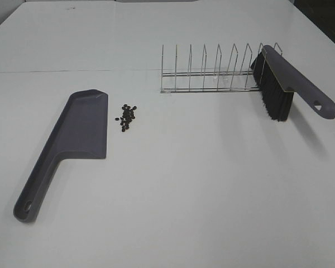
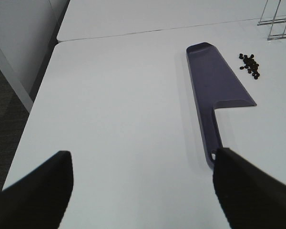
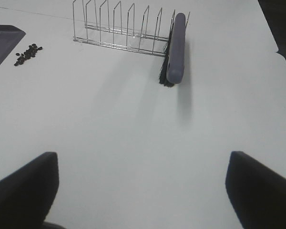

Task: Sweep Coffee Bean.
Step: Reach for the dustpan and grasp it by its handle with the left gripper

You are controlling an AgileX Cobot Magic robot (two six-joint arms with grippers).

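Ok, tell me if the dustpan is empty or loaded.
Empty. The dustpan shows a bare tray; the coffee beans lie piled on the table beside it, not touching.

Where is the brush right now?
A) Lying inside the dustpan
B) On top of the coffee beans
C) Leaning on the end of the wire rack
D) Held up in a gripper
C: the brush leans, bristles down, on one end of the wire rack, well apart from the dustpan and the coffee beans, and nothing is holding it.
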